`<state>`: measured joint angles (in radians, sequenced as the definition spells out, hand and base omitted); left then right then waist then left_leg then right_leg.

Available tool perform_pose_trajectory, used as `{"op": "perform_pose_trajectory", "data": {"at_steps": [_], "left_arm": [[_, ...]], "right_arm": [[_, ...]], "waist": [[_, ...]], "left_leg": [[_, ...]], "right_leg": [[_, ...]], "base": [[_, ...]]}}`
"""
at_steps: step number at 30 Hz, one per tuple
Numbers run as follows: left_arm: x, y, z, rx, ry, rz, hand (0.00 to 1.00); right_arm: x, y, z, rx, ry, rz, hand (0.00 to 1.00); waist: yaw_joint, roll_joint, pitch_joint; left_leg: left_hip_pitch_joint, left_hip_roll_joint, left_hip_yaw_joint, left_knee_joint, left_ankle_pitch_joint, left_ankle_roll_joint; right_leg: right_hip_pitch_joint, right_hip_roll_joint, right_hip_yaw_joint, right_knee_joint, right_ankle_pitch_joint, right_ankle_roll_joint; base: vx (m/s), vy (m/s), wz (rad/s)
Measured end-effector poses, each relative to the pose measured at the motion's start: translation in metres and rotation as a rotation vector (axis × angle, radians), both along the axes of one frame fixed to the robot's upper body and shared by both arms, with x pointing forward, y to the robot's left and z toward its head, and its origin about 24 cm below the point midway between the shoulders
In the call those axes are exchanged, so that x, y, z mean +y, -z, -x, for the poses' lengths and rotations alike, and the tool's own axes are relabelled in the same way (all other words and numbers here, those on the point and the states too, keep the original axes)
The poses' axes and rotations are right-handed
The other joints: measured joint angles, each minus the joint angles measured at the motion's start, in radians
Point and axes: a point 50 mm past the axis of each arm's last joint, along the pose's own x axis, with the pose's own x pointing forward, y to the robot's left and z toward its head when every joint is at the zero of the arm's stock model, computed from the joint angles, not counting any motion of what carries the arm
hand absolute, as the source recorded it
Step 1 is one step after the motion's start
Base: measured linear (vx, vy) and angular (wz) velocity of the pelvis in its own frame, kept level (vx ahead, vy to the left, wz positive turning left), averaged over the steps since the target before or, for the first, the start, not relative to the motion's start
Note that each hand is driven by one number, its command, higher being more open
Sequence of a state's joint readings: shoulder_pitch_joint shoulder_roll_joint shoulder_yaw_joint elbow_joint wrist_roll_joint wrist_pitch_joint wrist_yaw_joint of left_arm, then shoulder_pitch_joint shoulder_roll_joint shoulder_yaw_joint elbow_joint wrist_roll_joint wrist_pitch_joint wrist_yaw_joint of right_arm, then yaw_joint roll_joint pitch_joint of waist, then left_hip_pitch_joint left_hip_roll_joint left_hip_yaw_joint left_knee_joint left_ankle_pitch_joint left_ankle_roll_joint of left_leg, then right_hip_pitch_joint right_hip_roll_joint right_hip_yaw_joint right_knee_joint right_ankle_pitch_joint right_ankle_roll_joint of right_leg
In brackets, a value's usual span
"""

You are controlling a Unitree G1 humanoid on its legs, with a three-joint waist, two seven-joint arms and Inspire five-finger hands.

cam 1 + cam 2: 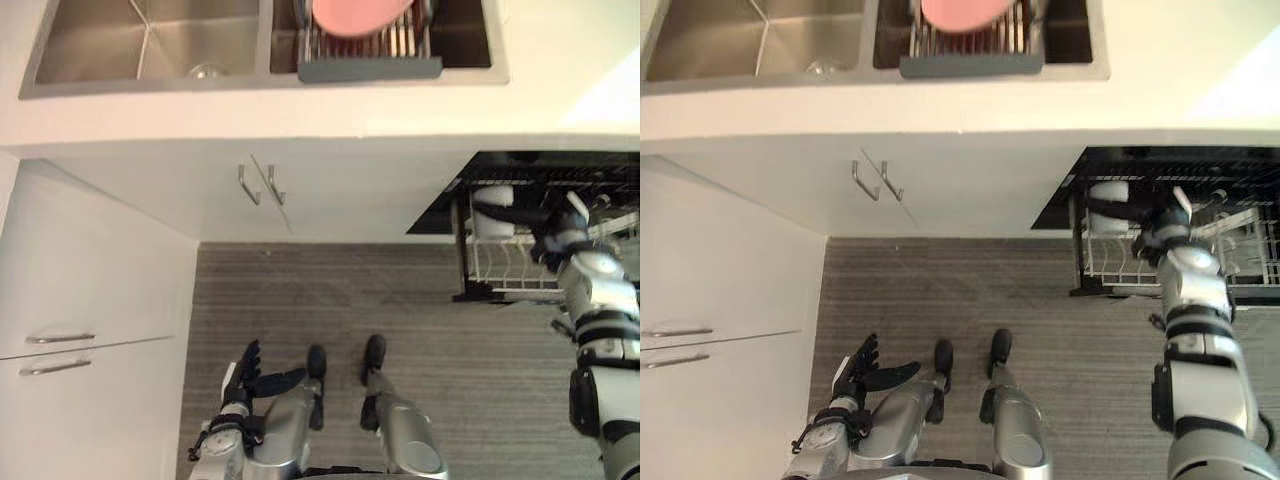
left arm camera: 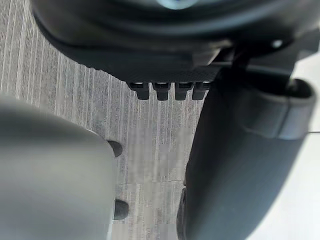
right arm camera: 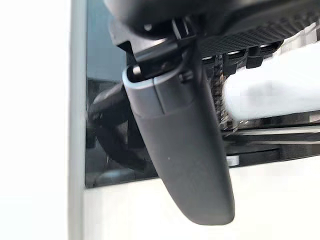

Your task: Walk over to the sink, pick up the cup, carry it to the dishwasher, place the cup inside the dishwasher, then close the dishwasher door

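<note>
Right hand [image 1: 1164, 240] is open, fingers spread, beside the white cup [image 1: 1106, 190], which sits in the open dishwasher rack [image 1: 1110, 266]; left hand [image 1: 858, 370] hangs relaxed.

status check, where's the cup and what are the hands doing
Left hand open, low at the side. Right hand at the open dishwasher, fingers open, beside the white cup in the rack. Nothing seen blocking.

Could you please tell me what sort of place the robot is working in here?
A home-style kitchen, most likely: a steel double sink set in a pale counter, white cabinets below it, and an open dishwasher with a white wire rack.
</note>
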<state>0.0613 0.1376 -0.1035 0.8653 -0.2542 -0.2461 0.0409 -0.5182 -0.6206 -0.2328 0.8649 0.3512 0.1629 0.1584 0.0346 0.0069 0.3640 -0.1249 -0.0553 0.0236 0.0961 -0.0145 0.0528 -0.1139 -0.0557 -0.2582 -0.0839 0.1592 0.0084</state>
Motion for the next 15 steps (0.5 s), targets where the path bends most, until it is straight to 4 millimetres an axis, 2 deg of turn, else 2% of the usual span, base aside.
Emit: {"op": "perform_pose_trajectory", "data": {"at_steps": [1, 4, 6, 10, 12, 15], "left_arm": [[0.002, 0.003, 0.004, 0.024, -0.010, 0.001, 1.00], [0.006, 0.012, 0.019, 0.094, -0.039, 0.002, 1.00], [0.010, 0.016, 0.027, 0.120, -0.066, -0.003, 1.00], [0.018, 0.018, 0.040, 0.136, -0.138, -0.004, 1.00], [0.024, 0.020, 0.053, 0.147, -0.200, -0.003, 1.00], [0.027, 0.022, 0.066, 0.158, -0.255, -0.004, 1.00]], "right_arm": [[0.001, 0.022, 0.012, 0.061, 0.007, -0.030, 1.00], [0.010, 0.062, 0.039, 0.159, 0.017, -0.086, 1.00], [0.022, 0.065, 0.043, 0.106, 0.009, -0.113, 1.00], [0.054, 0.047, 0.052, -0.176, -0.004, -0.208, 1.00], [0.076, 0.035, 0.062, -0.359, -0.023, -0.266, 1.00], [0.099, 0.030, 0.076, -0.498, -0.034, -0.324, 1.00]], "waist": [[-0.001, -0.008, -0.023], [-0.013, -0.012, -0.089], [-0.030, -0.013, -0.114], [-0.039, -0.013, -0.149], [-0.049, -0.014, -0.179], [-0.050, -0.016, -0.204]], "left_leg": [[0.021, 0.000, -0.006, -0.013, 0.002, 0.000], [0.055, 0.000, -0.026, -0.052, 0.013, -0.007], [0.070, 0.003, -0.038, -0.068, 0.017, -0.012], [0.090, 0.012, -0.042, -0.073, 0.016, -0.014], [0.110, 0.015, -0.039, -0.086, 0.014, -0.016], [0.143, 0.019, -0.015, -0.094, 0.002, -0.020]], "right_leg": [[0.017, 0.000, -0.007, 0.000, -0.012, 0.001], [0.040, 0.002, -0.026, -0.001, -0.027, -0.004], [0.050, 0.004, -0.038, -0.005, -0.035, -0.007], [0.068, 0.013, -0.035, -0.005, -0.042, -0.007], [0.080, 0.018, -0.029, -0.005, -0.040, -0.010], [0.102, 0.021, -0.006, -0.007, -0.045, -0.007]], "base": [[0.03, 0.021, 0.13], [0.04, 0.005, 0.17], [0.04, -0.004, 0.16], [0.05, -0.001, 0.03], [0.07, 0.017, -0.06], [0.03, 0.041, -0.21]]}}
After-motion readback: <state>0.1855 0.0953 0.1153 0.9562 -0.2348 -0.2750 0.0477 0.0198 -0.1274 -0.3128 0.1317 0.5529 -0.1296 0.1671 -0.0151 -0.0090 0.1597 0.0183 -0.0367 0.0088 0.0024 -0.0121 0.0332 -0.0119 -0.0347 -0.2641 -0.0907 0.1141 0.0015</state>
